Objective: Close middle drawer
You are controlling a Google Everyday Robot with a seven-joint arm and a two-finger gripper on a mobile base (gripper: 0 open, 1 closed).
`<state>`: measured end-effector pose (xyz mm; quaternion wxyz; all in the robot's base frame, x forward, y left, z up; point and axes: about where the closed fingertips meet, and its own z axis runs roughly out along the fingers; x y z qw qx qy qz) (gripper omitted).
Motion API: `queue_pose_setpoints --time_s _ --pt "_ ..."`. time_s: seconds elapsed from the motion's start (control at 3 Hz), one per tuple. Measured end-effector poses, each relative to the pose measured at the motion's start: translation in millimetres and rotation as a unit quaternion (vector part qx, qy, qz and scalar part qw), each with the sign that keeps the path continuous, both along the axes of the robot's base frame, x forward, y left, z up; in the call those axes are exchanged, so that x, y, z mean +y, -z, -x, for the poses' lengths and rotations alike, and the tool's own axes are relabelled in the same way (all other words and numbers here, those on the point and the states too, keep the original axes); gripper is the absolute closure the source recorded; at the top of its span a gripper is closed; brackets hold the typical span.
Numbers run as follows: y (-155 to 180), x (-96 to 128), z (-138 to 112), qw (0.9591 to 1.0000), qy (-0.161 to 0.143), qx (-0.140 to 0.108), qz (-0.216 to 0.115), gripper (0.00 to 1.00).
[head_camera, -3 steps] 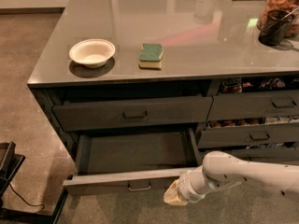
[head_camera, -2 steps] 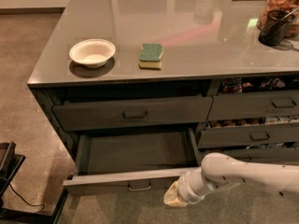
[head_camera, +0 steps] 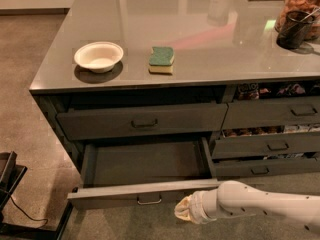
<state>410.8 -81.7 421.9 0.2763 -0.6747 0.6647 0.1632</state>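
The arm [head_camera: 260, 204] has sunk a little lower in view than a second ago. Its claw [head_camera: 184, 211] has shifted slightly down and to the left, and now sits just below the right part of the middle drawer's [head_camera: 110, 198] pulled-out front.

The glossy grey countertop [head_camera: 225, 54] fills the upper frame, carrying a white bowl [head_camera: 99, 56] at left and a green-and-yellow sponge [head_camera: 161, 60] near it to the right. A dark cup [head_camera: 294, 30] and a jar [head_camera: 302, 1] stand at the upper right. The gripper [head_camera: 184, 211] sits at lower centre, below the countertop.
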Motion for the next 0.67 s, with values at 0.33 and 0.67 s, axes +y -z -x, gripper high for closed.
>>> queue_pose_setpoints --time_s 0.33,0.67 --pt "-1.1 -0.4 -7.1 0.9999 0.006 -0.014 -0.001 1.00" --pt "-1.0 -0.4 -6.9 0.9999 0.006 -0.014 -0.001 1.00"
